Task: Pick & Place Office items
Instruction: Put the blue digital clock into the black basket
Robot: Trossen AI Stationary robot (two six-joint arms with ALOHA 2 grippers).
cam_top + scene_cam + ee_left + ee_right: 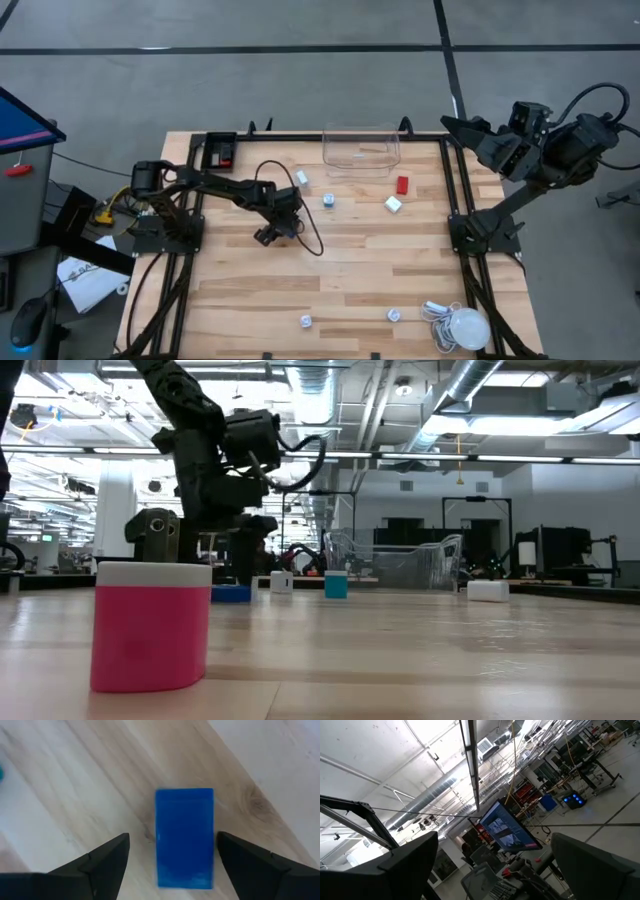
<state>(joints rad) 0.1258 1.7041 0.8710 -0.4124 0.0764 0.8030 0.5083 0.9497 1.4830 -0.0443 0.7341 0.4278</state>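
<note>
A blue block (184, 837) lies flat on the wooden table, left of its middle. My left gripper (172, 840) hangs just over it, pointing steeply down and open. One finger stands on either side of the block's long sides without touching. The low view shows the block (230, 594) under that gripper (235, 572). More office items lie apart on the table: a white block (302, 177), a teal piece (328, 200), a red block (402, 184) and another white block (393, 204). My right gripper (458, 126) waits raised beyond the table's far right corner, open and empty.
A clear bin (361, 150) stands at the far edge's middle, a black tray (220, 152) at the far left. A white bulb with coiled cable (465, 328) lies near right, with two small pieces (306, 321) (394, 315) along the near edge. A pink cylinder (150, 625) stands close to the low camera.
</note>
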